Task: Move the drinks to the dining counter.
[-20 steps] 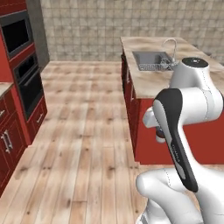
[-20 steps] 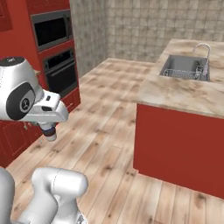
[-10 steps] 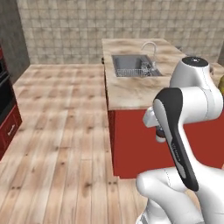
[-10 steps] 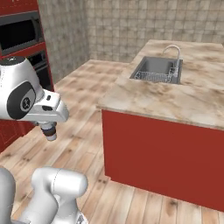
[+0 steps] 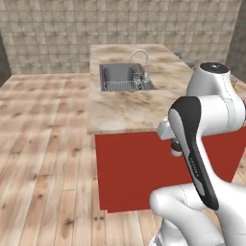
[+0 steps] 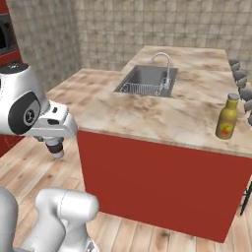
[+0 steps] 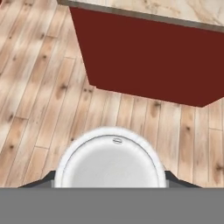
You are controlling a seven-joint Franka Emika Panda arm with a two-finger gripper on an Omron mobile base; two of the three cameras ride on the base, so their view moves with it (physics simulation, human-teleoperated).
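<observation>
White container: you see its round white top [image 7: 110,159] low in the hand view, between the two dark finger tips; its lower part is hidden behind the grey band of the gripper along the picture's bottom, and a dark band on it shows in the right base view.
Gripper: the jaws stand wide, pressed on either side of the white container; only slivers of the fingers [image 7: 39,181] show beside it. In the right base view the gripper [image 6: 54,147] hangs under the white arm, over the wooden floor, short of the counter's near edge; what it holds shows small there, whitish with a dark band.
Bottle: the tall olive-yellow bottle [image 6: 227,117] stands upright on the dining counter near its right edge, with a grey-tan cap and a red and yellow label; the label's print is too small for you to read. In the left base view the arm covers nearly all of it.
Dining counter: a long beige-brown marble top [image 6: 147,113] with a red side panel [image 6: 157,182]; in the hand view you get only the panel and a strip of marble at the top.
Sink: a steel basin [image 5: 122,77] set into the counter, with a curved faucet [image 5: 141,55] on its right side.
Stools: grey round seats [image 6: 239,76] along the counter's far right side, partly cut off.
Floor: light wooden planks [image 7: 39,78] lie below the held container.
Wall: beige tiles [image 5: 120,24] behind the counter.
</observation>
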